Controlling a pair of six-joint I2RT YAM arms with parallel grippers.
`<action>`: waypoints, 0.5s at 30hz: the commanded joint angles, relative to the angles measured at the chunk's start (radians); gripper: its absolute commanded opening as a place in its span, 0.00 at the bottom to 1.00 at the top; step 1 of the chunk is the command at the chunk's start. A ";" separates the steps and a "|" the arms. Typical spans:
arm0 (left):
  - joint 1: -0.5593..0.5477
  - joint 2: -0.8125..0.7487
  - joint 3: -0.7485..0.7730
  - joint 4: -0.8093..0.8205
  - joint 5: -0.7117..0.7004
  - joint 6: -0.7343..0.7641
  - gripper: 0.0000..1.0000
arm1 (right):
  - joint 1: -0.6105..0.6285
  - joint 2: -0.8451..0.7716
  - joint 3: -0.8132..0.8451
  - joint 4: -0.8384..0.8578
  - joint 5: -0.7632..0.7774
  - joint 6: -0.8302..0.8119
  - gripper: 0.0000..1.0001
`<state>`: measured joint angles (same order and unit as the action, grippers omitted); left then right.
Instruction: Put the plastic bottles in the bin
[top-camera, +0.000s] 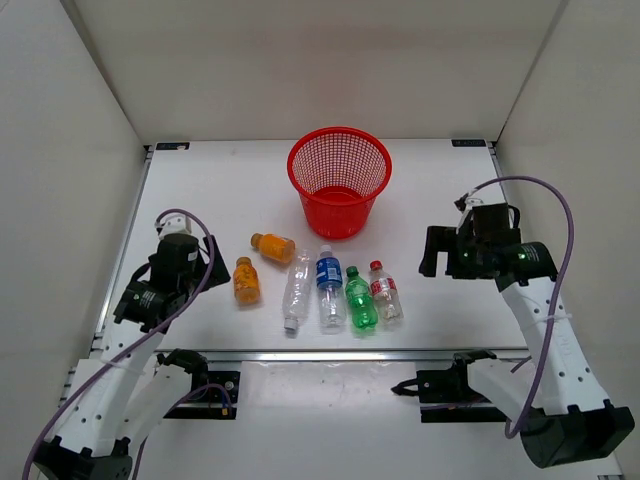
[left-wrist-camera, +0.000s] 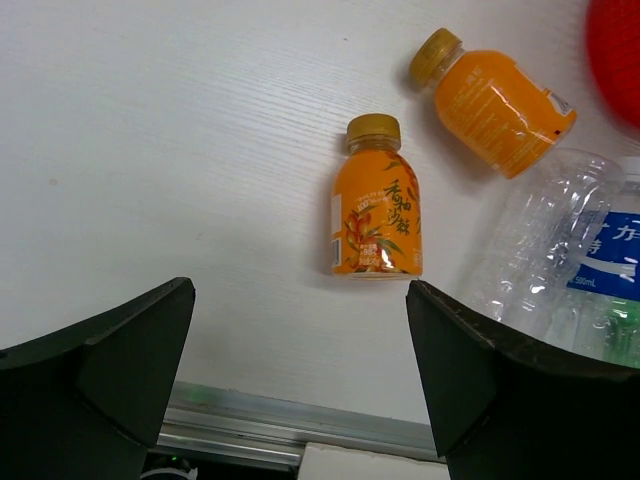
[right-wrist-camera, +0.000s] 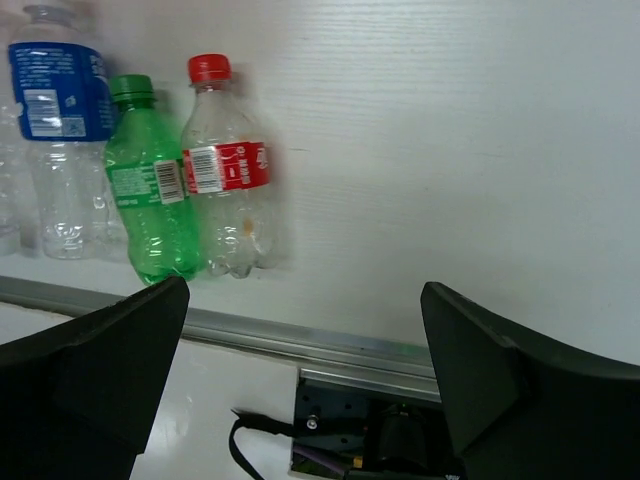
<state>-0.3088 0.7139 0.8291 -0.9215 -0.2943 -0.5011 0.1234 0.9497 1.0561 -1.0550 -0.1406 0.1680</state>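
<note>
The red mesh bin (top-camera: 340, 215) stands at the back middle of the table. Six bottles lie in front of it: two orange (top-camera: 272, 246) (top-camera: 246, 280), a plain clear one (top-camera: 297, 290), a blue-labelled one (top-camera: 329, 288), a green one (top-camera: 360, 298) and a red-labelled one (top-camera: 384, 290). My left gripper (top-camera: 203, 265) (left-wrist-camera: 300, 350) is open and empty, left of the nearer orange bottle (left-wrist-camera: 377, 210). My right gripper (top-camera: 434, 252) (right-wrist-camera: 305, 340) is open and empty, right of the red-labelled bottle (right-wrist-camera: 228, 170).
A metal rail (top-camera: 340, 354) runs along the table's near edge, with the arm bases below it. White walls enclose the table on the left, back and right. The bin's red edge (left-wrist-camera: 615, 50) shows at the top right of the left wrist view.
</note>
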 joint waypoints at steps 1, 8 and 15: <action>0.005 -0.010 0.039 -0.043 -0.029 -0.013 0.98 | 0.088 -0.055 -0.007 0.081 0.073 0.056 0.99; -0.024 -0.059 -0.010 -0.054 -0.008 -0.043 0.98 | 0.248 -0.071 -0.162 0.272 0.073 0.146 0.99; -0.033 -0.087 -0.076 -0.050 0.029 -0.096 0.99 | 0.360 0.080 -0.245 0.436 0.139 0.228 1.00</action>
<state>-0.3332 0.6235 0.7753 -0.9672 -0.2852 -0.5632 0.4538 1.0077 0.8257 -0.7586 -0.0536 0.3393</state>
